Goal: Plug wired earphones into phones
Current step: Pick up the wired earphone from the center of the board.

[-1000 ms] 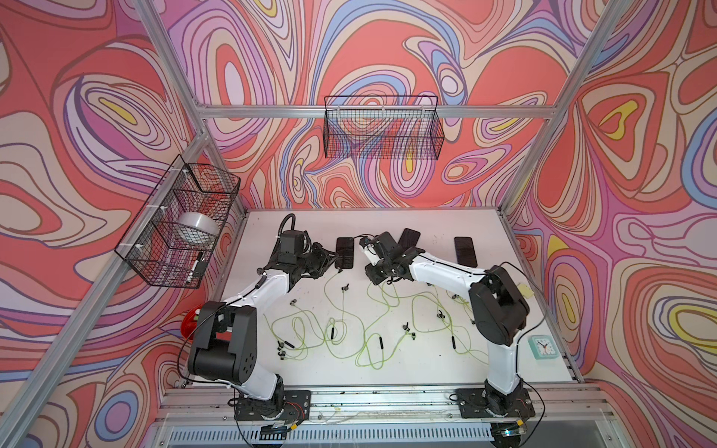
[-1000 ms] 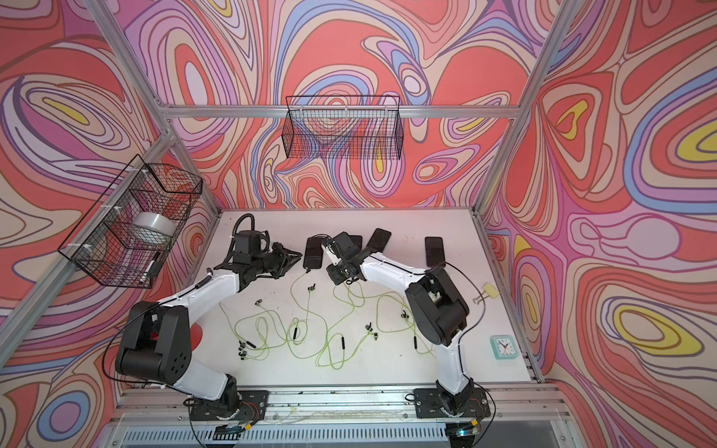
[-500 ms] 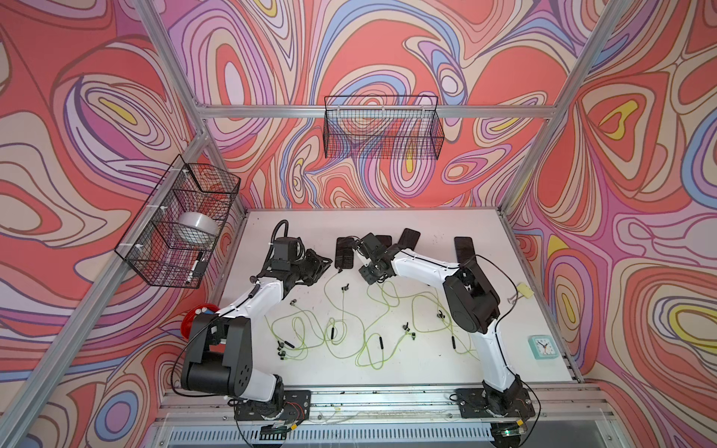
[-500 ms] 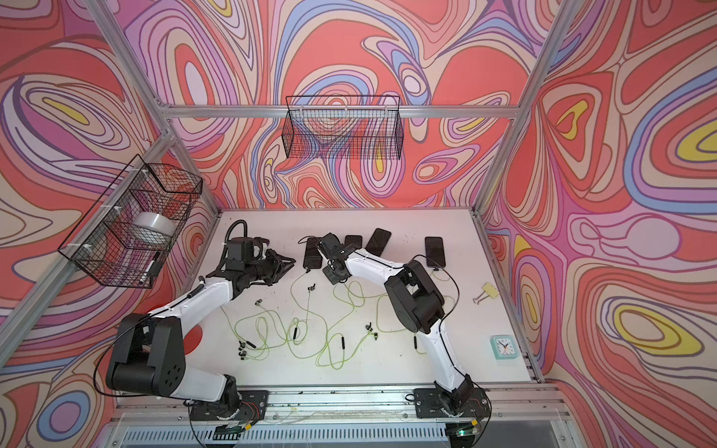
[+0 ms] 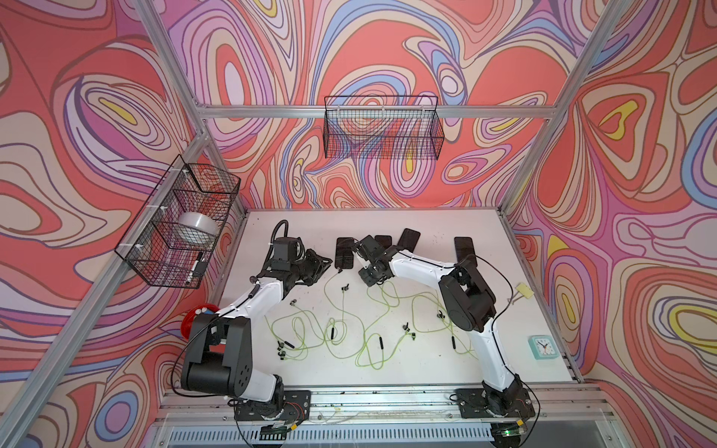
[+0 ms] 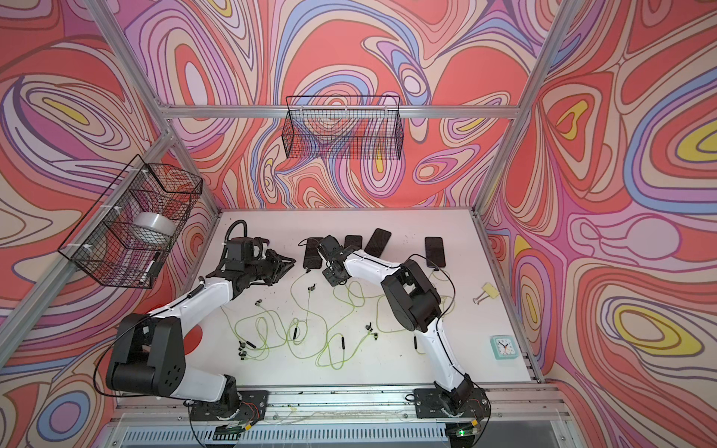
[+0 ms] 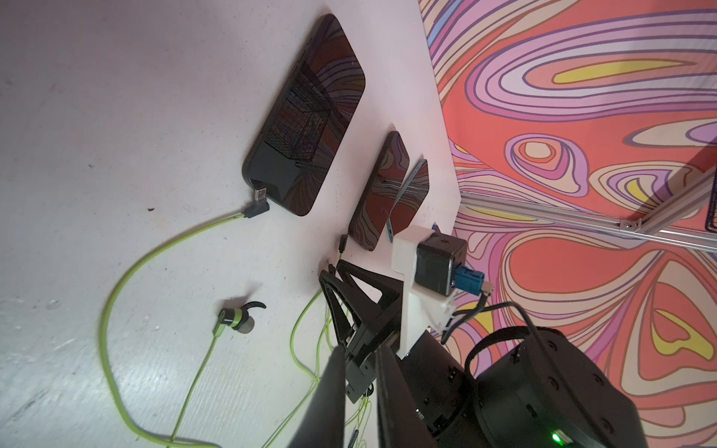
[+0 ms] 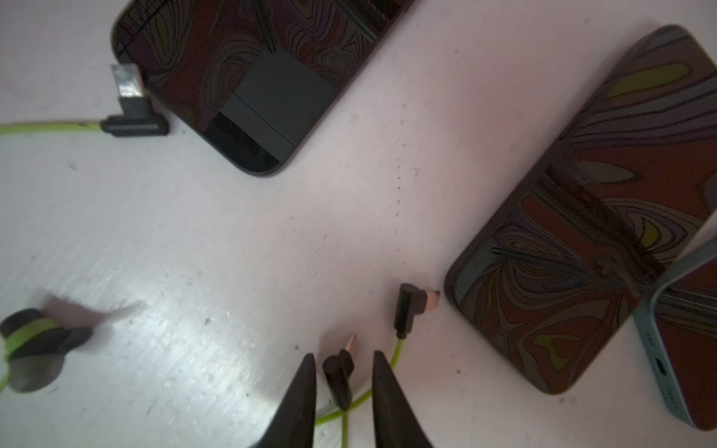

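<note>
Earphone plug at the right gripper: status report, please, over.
Right gripper open, straddling a plug. Left gripper narrowly open, nothing seen held. Second plug lies loose at the phone corner, maybe in the way.

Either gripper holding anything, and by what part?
Nothing is gripped. The right gripper has its fingers either side of a plug, at its dark body, with gaps on both sides. The left gripper is empty.
</note>
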`<state>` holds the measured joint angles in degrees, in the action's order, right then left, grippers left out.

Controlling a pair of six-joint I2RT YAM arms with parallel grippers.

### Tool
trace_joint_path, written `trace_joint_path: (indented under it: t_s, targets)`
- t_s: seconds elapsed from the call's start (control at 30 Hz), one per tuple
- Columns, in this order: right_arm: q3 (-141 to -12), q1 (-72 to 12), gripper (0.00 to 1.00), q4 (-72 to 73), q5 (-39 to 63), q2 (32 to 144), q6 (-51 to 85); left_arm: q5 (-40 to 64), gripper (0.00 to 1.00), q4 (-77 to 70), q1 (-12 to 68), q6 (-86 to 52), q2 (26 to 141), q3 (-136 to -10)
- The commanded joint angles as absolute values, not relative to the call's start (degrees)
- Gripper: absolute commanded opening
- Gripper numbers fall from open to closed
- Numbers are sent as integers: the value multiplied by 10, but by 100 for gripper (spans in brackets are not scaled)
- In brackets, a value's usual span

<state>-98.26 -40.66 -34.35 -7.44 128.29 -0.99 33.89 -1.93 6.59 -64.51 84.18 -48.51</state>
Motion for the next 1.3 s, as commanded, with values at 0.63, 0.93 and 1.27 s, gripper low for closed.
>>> trace_joint_path:
  t_s: [0.63,0.93,1.27]
  targets:
    - [-800,-213,1,-210,493,1049,210,502,53,-404,107,-683,901,-442]
    - [-724,-175,1,-20,557,999,412,528,34,-759,191,-818,1056,-446]
    - [-690,-175,2,67,546,1001,470,525,33,-738,247,-780,1071,-480]
